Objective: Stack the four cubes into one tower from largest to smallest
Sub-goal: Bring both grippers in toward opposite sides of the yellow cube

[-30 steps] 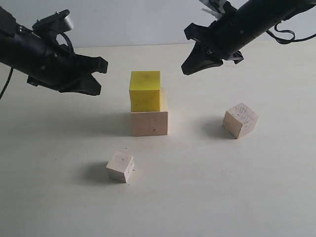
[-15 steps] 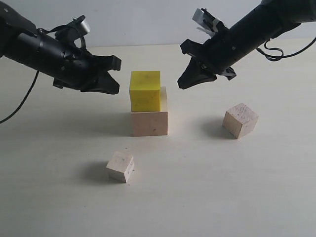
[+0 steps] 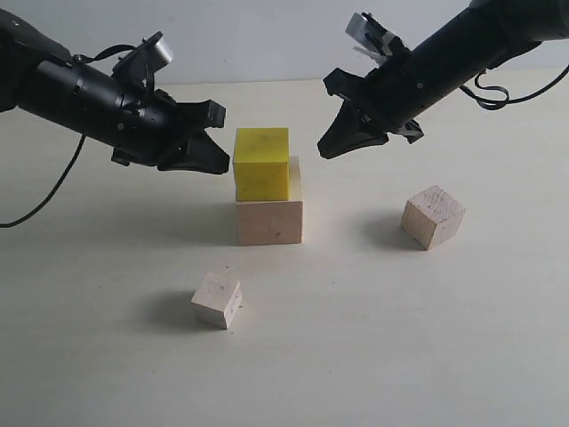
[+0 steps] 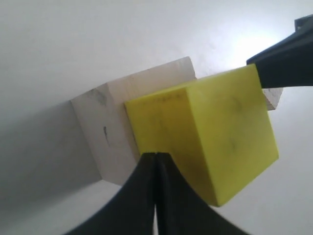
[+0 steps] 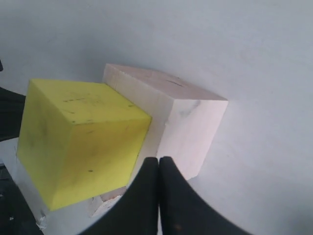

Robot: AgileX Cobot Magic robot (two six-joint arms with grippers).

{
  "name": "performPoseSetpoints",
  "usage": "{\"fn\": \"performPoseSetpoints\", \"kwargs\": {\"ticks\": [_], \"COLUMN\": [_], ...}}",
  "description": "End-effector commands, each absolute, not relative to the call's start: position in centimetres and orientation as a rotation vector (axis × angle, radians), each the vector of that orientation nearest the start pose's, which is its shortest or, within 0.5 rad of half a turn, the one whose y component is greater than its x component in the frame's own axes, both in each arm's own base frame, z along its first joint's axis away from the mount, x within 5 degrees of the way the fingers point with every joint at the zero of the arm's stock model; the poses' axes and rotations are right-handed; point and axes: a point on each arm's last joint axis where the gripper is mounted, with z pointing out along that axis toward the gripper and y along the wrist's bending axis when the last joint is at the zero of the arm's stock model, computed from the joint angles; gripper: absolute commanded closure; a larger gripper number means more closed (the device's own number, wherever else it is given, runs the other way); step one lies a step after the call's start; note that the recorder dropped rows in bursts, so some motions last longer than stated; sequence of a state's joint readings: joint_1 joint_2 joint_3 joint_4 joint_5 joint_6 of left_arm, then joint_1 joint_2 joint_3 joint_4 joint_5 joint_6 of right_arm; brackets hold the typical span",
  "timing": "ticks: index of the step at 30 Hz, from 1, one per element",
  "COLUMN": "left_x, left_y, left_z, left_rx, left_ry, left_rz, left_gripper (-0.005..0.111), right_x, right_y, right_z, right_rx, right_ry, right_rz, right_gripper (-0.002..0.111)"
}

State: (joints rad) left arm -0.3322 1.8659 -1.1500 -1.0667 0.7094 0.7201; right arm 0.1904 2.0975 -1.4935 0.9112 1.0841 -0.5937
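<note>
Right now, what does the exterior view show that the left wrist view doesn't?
Exterior only: the small wooden cube, loose on the table. Both: the left gripper's shut tips close by the yellow cube, part of the medium wooden cube, and the yellow cube sitting off-centre on the large wooden cube.

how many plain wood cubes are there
3: the large cube under the yellow cube at centre, the medium cube at right, the small cube front left. None seems hidden.
</note>
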Motion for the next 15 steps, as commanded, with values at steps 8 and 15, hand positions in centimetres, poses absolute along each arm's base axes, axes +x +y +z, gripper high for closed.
{"fn": "performPoseSetpoints", "kwargs": {"ticks": [8,15], "left_x": [33.1,33.1], "left_y": [-17.9,-18.4], "left_z": [19.0,18.7], "left_rx": [0.451,0.452], "left_ry": [2.591,2.591], "left_rz": [-1.044,-1.035], "left_gripper": [0.107,0.107], "right_x": [39.8,39.7], "right_y": [14.0,14.0], "right_z": [17.9,17.9], "right_rx": [-0.447,-0.452], "right_ry": [2.742,2.746], "right_rz": [1.156,1.163], "right_gripper": [0.108,0.108]}}
